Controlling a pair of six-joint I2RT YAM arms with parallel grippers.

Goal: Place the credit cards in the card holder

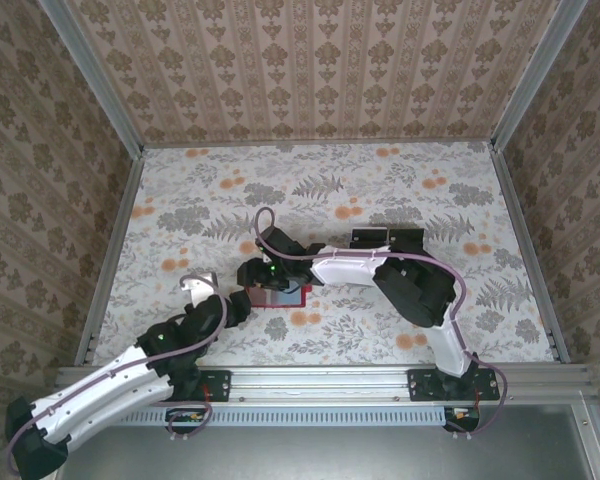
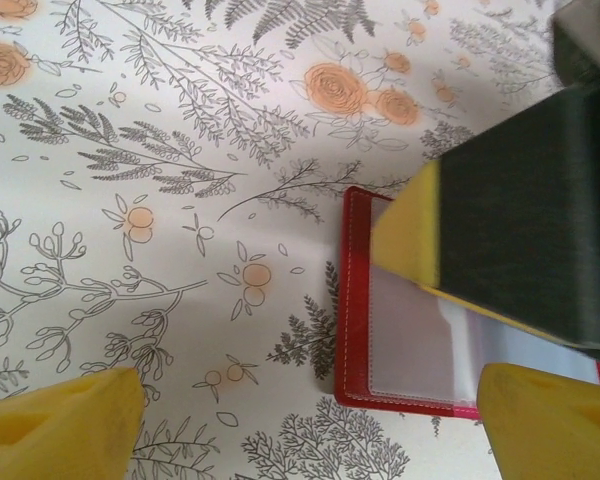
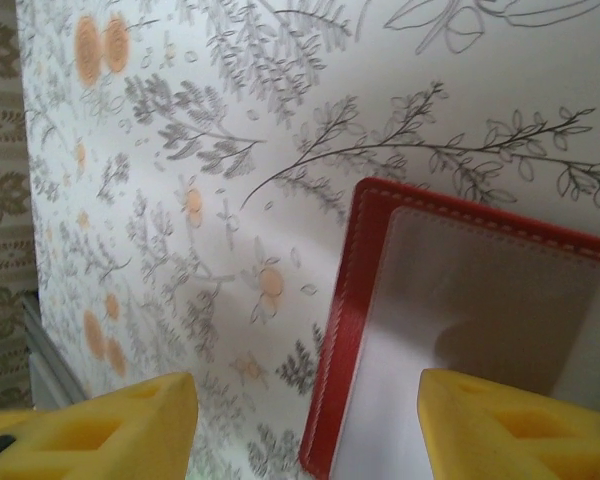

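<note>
- card holder [image 1: 283,297] lies open and flat on the table [image 1: 380,180], clear sleeve [image 2: 420,345] facing up inside its red border
- left tool [image 2: 310,425] is released: fingers wide apart with nothing between them, hanging at the holder's corner
- right tool [image 3: 305,430] is also released, fingers apart
  - one red edge of the holder runs through the gap
  - one finger [image 2: 405,240] sits over the sleeve; can't tell if it pins the holder or floats just above it
- credit cards [image 1: 380,238]: dark flat pieces well beyond the holder, half hidden by the right arm [image 1: 410,285]
  - probably the cards, can't confirm
  - neither tool carries a card
  - can't tell if the sleeve already has one inside
- my read: a card must be fetched and fed in, with the holder kept flat meanwhile
- risks from here:
  - both tools crowd the same corner of the holder, so any sideways move by either one likely clips the other's fingers
  - if the right finger isn't pressing, or lifts, the holder is free; it looks light, so a push from a card would slide it across the table or fold it shut
  - the sleeve mouth is thin clear film; a card arriving slightly tilted would catch the lip and shove the holder instead of entering
  - the cards look thin and flat; the foam pads may slip off an edge or drag two at once
  - the right arm lies between the holder and the dark pieces, so a reach past it risks a brush that shifts the holder
</note>
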